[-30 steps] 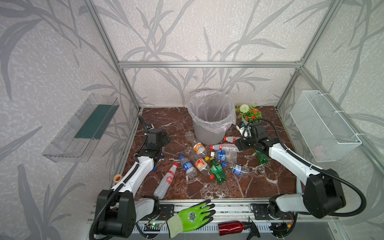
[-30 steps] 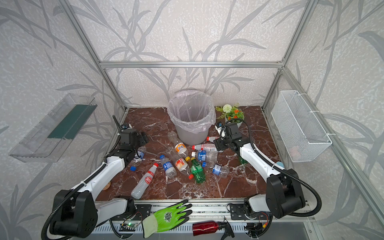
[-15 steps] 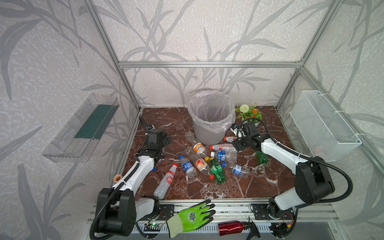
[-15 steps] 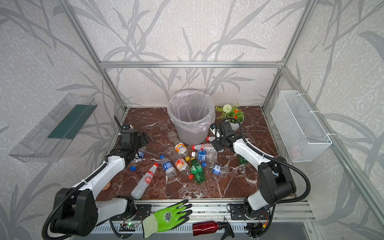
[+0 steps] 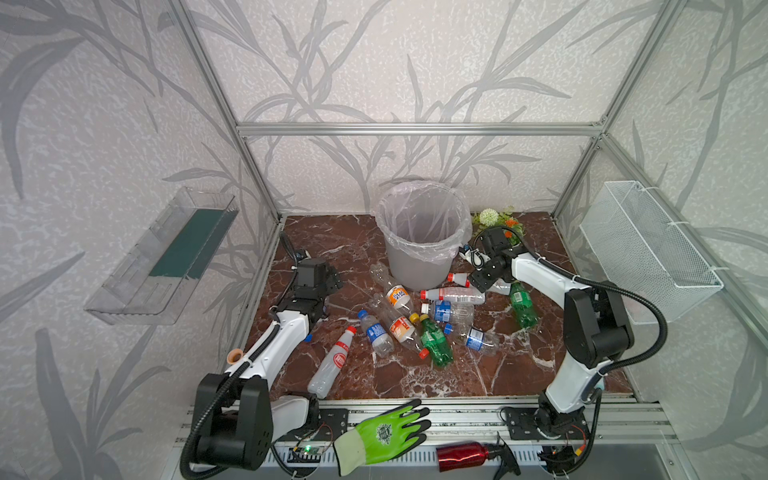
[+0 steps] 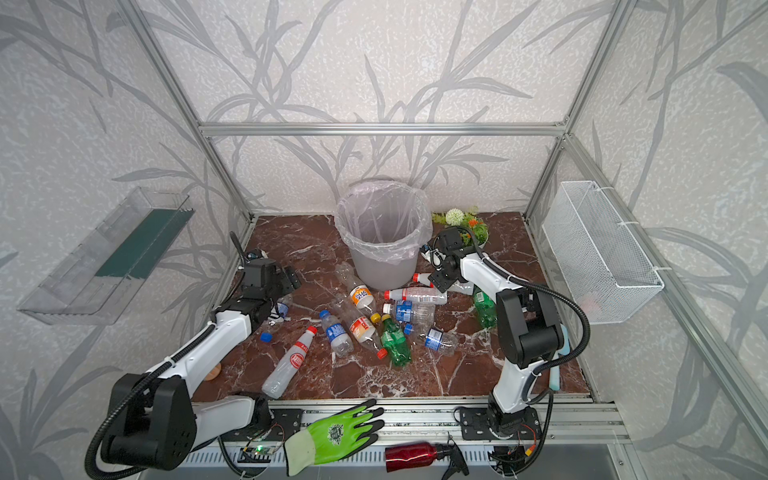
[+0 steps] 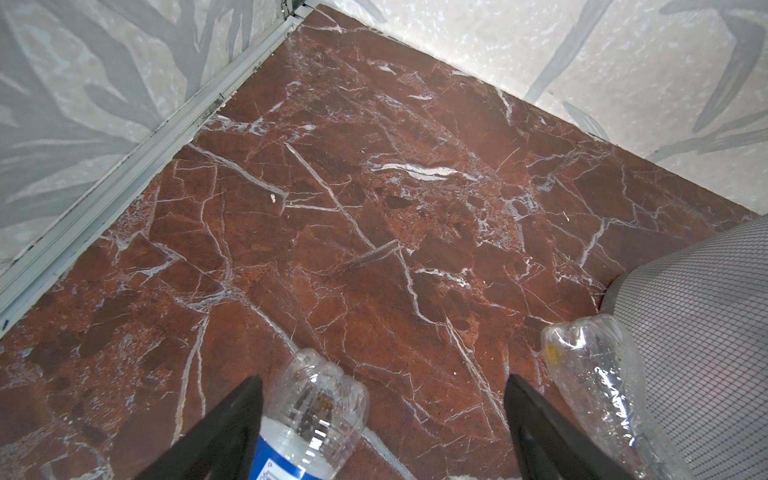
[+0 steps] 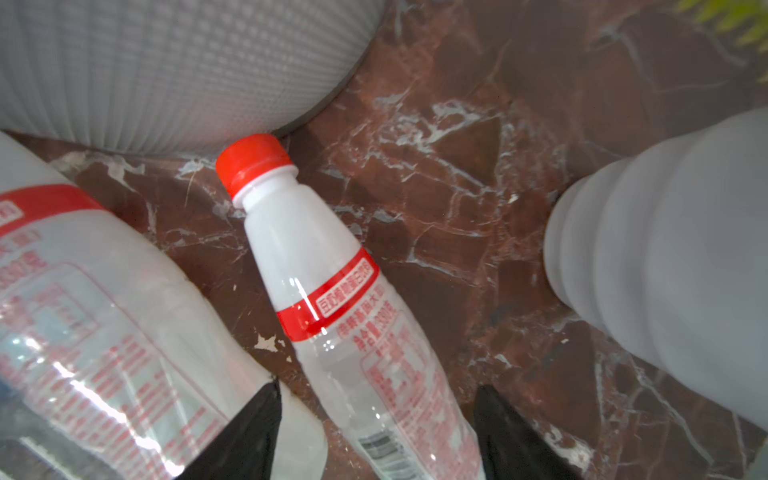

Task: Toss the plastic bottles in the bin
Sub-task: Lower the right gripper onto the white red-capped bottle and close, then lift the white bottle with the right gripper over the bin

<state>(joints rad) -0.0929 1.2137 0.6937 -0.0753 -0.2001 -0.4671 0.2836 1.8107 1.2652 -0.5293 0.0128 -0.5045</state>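
The right gripper [image 8: 378, 386] is coming down toward the floor with its two black jaws standing apart on either side of a clear plastic bottle with a red cap and a red band on its label [image 8: 332, 266]. The bottle lies flat on the red-brown marble floor [image 8: 436, 187], not lifted. Whether a pad already touches its wall is hard to tell from so close. Its cap lies just beside the foot of the round grey bin [image 5: 419, 266], which holds no bottle that I can see.

A second red-labelled clear bottle [image 8: 83, 311] lies alongside, close against one jaw. That is the first risk. If that jaw catches its edge, the grip will pinch two bottles or shove the neighbour away. The bottle between the jaws is thin, smooth and tapering, so a hold near the shoulder could let it squirt out forward against the bin. On the lift, the bin's tall rim and loose clear liner [image 5: 424, 212] stand right overhead, and a short rise would knock the bin or snag the bag.

The left gripper [image 7: 382, 379] hangs wide open over the floor near the left wall. A clear bottle with a blue label [image 7: 311, 415] lies just inside one jaw, ungrasped. The remaining plastic bottles [image 5: 415, 328] lie scattered across the middle of the floor in front of the bin.
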